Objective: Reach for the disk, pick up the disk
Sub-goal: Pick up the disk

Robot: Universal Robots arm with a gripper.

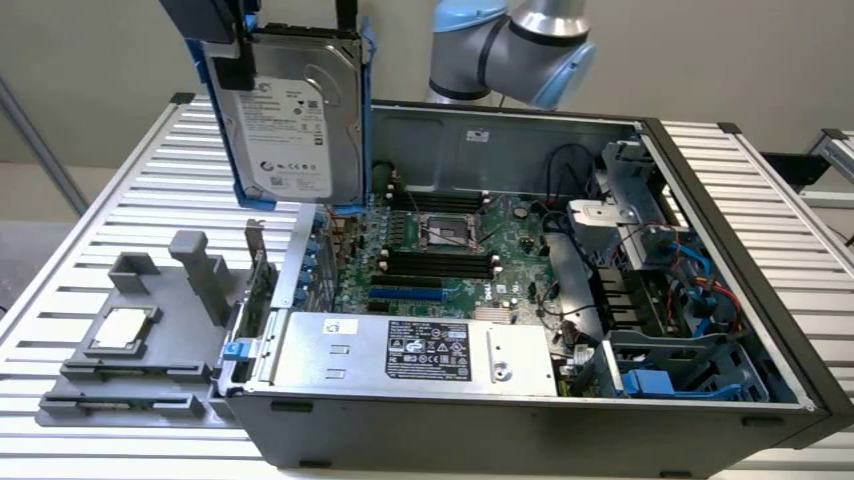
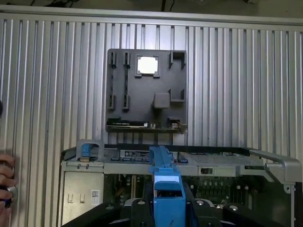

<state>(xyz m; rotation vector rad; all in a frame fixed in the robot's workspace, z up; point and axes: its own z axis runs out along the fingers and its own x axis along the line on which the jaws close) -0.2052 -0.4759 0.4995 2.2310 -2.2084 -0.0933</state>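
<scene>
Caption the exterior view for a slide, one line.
The disk, held upright in blue rails, hangs lifted above the open computer case beside the grey tray.

You have one disk (image 1: 291,118) in its blue carrier rails, hanging upright above one open computer case (image 1: 534,300). Inside the case you can count one silver power supply box (image 1: 414,352) with a black label. Beside the case sits one grey tray (image 2: 146,90), and on it one small square silver chip (image 2: 147,65). One ribbed metal table (image 1: 120,200) carries it all.
</scene>
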